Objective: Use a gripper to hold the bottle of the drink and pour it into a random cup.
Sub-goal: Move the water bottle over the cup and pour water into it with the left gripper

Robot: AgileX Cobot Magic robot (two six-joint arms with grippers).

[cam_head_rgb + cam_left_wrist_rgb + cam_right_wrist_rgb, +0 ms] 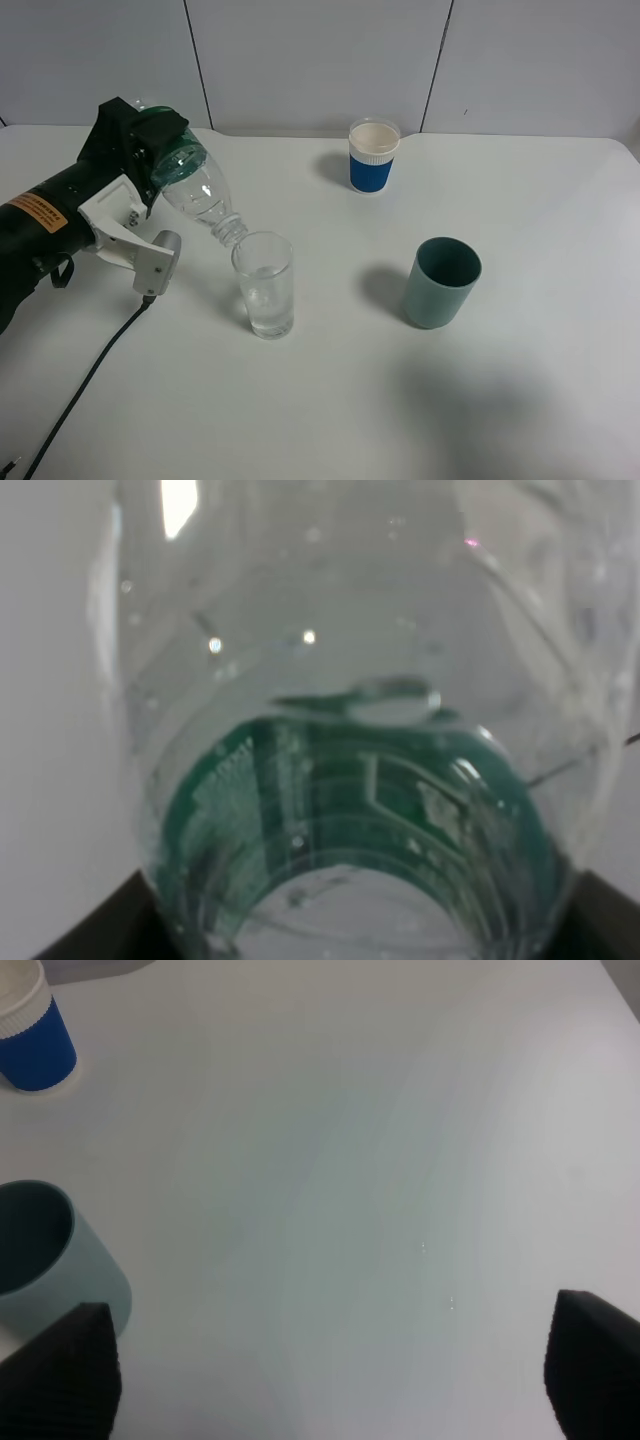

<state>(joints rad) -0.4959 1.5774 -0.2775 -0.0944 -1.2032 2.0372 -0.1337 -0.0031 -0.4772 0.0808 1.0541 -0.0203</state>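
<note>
Between the fingers of your left gripper (160, 145) the bottle (200, 195) sits clamped, neck tilted down over the glass (265, 290) to pour; your right gripper (328, 1365) gapes empty.

The table (520, 400) is viewed from a high mount and looked down on at a slant toward the back wall (320, 60), so most of the surface is taken in. The left wrist view is held right against the bottle (350, 780), which fills it. The right wrist view is aimed down at the tabletop from close by. The teal cup (50, 1260) and blue cup (38, 1045) are shared with the high view.
</note>
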